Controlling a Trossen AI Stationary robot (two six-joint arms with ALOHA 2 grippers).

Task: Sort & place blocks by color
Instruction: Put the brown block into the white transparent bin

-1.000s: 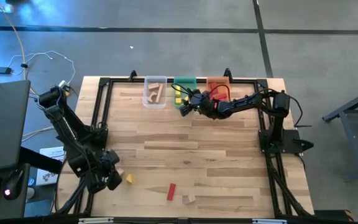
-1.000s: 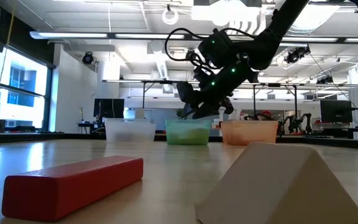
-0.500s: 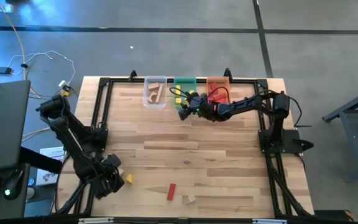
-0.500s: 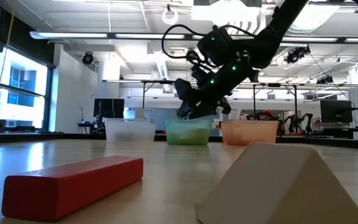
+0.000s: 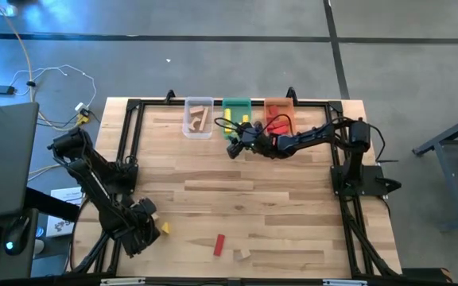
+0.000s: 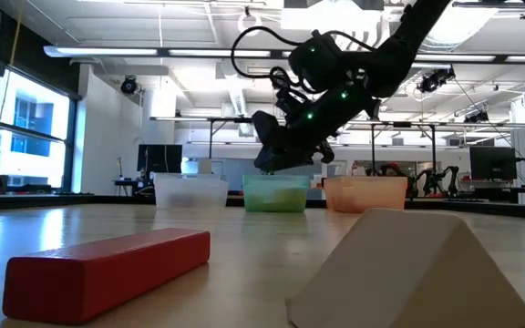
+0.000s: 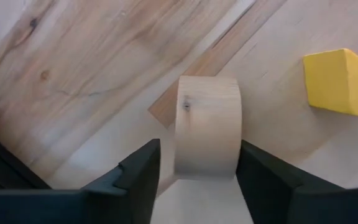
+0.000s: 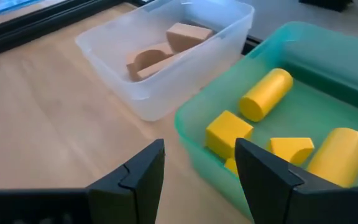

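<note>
Step in hand, as judged: the left hand (image 7: 194,180), low at the near-left corner of the table, is set to take a plain tan wooden half-round block (image 7: 207,127). Its two dark fingers (image 7: 138,174) stand on either side of the block with a gap showing on the left flank only, so the hand is parted and not yet gripping.

To do it well: keep the block centred between the fingers and bring them in on the two straight flanks, not the curved face, which would likely slip. Lift straight up, clear of the small yellow wooden wedge (image 7: 340,81) lying just beside it. The block likely belongs in the clear plastic bin (image 8: 166,65), which already holds tan pieces.

Right hand (image 8: 197,177): parted and carrying nothing, hovering above the table just in front of the translucent green plastic bin (image 8: 194,134), which holds yellow cylinders and cubes.

Surface: pale butcher-block wooden table (image 5: 237,191) in a dark frame. Three bins line the far edge: clear, green, then orange translucent bin (image 5: 277,107). Still loose near the front edge are a red wooden bar (image 5: 219,245) and a tan wooden wedge (image 5: 243,254).

Room: grey floor and cables to the left; beyond the table, an open workshop with ceiling lights and monitors
</note>
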